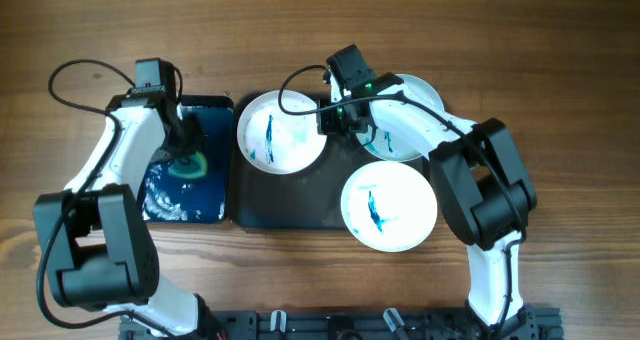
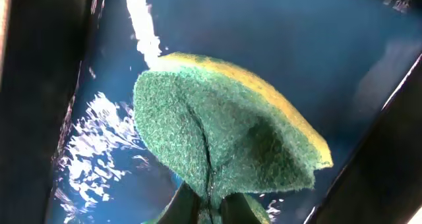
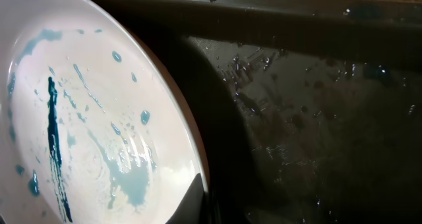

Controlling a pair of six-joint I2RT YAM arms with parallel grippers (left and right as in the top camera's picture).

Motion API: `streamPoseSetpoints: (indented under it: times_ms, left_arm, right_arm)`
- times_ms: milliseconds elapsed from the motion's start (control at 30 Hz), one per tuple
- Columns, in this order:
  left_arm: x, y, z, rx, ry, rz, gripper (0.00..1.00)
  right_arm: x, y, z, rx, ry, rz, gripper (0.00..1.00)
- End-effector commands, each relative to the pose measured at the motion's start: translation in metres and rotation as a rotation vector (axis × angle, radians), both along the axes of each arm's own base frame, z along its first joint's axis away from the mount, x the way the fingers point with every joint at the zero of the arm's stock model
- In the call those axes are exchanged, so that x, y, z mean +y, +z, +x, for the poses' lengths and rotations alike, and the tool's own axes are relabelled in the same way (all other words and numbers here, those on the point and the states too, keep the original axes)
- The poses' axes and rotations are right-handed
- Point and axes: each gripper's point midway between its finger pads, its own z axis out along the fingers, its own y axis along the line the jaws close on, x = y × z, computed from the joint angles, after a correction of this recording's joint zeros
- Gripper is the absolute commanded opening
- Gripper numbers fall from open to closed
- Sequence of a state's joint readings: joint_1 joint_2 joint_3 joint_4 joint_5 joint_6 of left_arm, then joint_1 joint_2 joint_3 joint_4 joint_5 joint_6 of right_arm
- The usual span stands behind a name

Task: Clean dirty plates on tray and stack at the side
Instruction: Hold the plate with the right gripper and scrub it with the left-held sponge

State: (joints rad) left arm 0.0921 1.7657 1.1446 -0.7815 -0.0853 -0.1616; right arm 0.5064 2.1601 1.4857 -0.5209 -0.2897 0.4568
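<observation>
To wet it, left gripper (image 2: 210,209) clamps sponge (image 2: 224,138) over blue tray (image 1: 215,125) near left edge; right gripper (image 1: 335,120) at plate (image 1: 275,130) rim, hold unclear.

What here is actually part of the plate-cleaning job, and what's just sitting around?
Job: left plate, far-right plate, near-right plate, all smeared; dark grey tray; green-yellow sponge in the left pincer; wet blue tray, probably for rinsing.
Just there: wooden table; black rail at its near edge.
</observation>
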Motion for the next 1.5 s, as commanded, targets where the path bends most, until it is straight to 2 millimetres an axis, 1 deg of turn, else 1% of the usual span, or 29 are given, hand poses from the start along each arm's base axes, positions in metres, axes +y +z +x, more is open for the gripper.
streamPoseSetpoints:
  times_ms: [0,67,100,167,200,267,300,367,433,467,567,600,633,700,867,900,933,967,1000,1033,1100,1133,1167,1200,1233,1300,1333,1400,1467]
  left_arm:
    - [-0.001,0.003,-0.001,0.014,-0.027,0.005,0.04]
    - [-0.003,0.007,0.0,0.016,-0.028,-0.006,0.04]
    - [-0.011,0.02,0.004,0.015,-0.036,-0.054,0.04]
    - [-0.029,0.045,0.017,-0.017,-0.056,-0.157,0.04]
    - [-0.044,0.064,0.028,-0.055,-0.052,-0.228,0.04]
    - [-0.067,0.077,0.04,-0.096,-0.025,-0.295,0.04]
    - [-0.08,0.076,0.042,-0.097,-0.037,-0.304,0.04]
    - [-0.106,0.07,0.044,-0.09,-0.099,-0.308,0.04]
    - [-0.134,0.057,0.047,-0.077,-0.152,-0.296,0.04]
    - [-0.141,0.05,0.047,-0.066,-0.172,-0.28,0.04]
    - [-0.174,0.015,0.047,-0.013,-0.178,-0.284,0.04]
    - [-0.184,-0.003,0.048,0.01,-0.168,-0.287,0.04]
    - [-0.187,-0.01,0.048,0.019,-0.169,-0.285,0.04]
    - [-0.187,-0.028,0.05,0.041,-0.168,-0.276,0.04]
    - [-0.185,-0.058,0.038,0.125,-0.204,-0.254,0.04]
    - [-0.199,-0.057,0.032,0.142,-0.281,-0.325,0.04]
    - [-0.227,-0.048,0.024,0.143,-0.418,-0.473,0.04]
    - [-0.265,-0.027,0.012,0.119,-0.596,-0.698,0.04]
    - [-0.272,-0.022,0.01,0.109,-0.624,-0.747,0.04]
    - [-0.266,-0.027,0.014,0.114,-0.59,-0.7,0.04]
    - [-0.207,-0.049,0.036,0.127,-0.292,-0.317,0.04]
    - [-0.169,-0.046,0.044,0.113,-0.133,-0.108,0.04]
    - [-0.146,-0.038,0.047,0.092,-0.042,0.018,0.04]
    - [-0.132,-0.03,0.05,0.075,-0.009,0.1,0.04]
    - [-0.133,-0.028,0.049,0.08,-0.014,0.105,0.04]
    - [-0.159,-0.032,0.028,0.164,-0.045,-0.003,0.04]
    - [-0.175,-0.032,0.02,0.2,-0.076,-0.075,0.04]
    - [-0.22,-0.03,0.006,0.248,-0.189,-0.258,0.04]
    - [-0.256,-0.025,0.007,0.221,-0.272,-0.389,0.04]
  right_arm:
    - [0.003,-0.005,0.004,0.004,-0.014,0.0,0.04]
    - [0.004,-0.005,0.003,0.008,-0.012,0.002,0.04]
    - [0.005,-0.005,0.002,0.011,-0.009,0.009,0.04]
    - [0.006,-0.002,0.002,0.012,-0.007,0.019,0.04]
    - [0.005,0.001,0.002,0.015,-0.014,0.019,0.04]
    - [-0.007,0.005,-0.002,0.038,-0.05,-0.017,0.04]
    - [-0.02,0.009,-0.003,0.033,-0.072,-0.074,0.04]
    - [-0.032,0.014,-0.005,0.026,-0.085,-0.131,0.04]
    - [-0.036,0.012,-0.011,0.034,-0.055,-0.161,0.04]
    - [-0.035,0.011,-0.013,0.036,-0.035,-0.156,0.04]
    - [-0.034,0.011,-0.015,0.041,-0.024,-0.149,0.04]
    - [-0.034,0.011,-0.014,0.041,-0.03,-0.146,0.04]
    - [-0.035,0.011,-0.014,0.043,-0.035,-0.146,0.04]
    - [-0.025,0.013,-0.021,0.101,0.009,-0.035,0.04]
    - [-0.014,-0.01,-0.03,0.238,0.068,0.157,0.04]
    - [-0.015,-0.011,-0.029,0.246,0.063,0.172,0.04]
    - [-0.016,-0.011,-0.027,0.247,0.057,0.182,0.04]
    - [-0.017,-0.01,-0.024,0.239,0.053,0.19,0.04]
    - [-0.017,-0.01,-0.024,0.237,0.052,0.191,0.04]
    - [-0.017,-0.01,-0.023,0.237,0.053,0.19,0.04]
    - [-0.017,-0.01,-0.023,0.237,0.052,0.19,0.04]
    - [-0.017,-0.01,-0.023,0.237,0.052,0.19,0.04]
    - [-0.017,-0.01,-0.024,0.237,0.052,0.19,0.04]
    - [-0.017,-0.01,-0.023,0.237,0.052,0.19,0.04]
    - [-0.017,-0.01,-0.023,0.237,0.052,0.19,0.04]
    - [-0.016,-0.01,-0.023,0.234,0.052,0.191,0.04]
    - [-0.017,-0.01,-0.023,0.233,0.051,0.188,0.04]
    - [-0.017,-0.01,-0.023,0.233,0.051,0.188,0.04]
    - [-0.017,-0.01,-0.022,0.232,0.052,0.189,0.04]
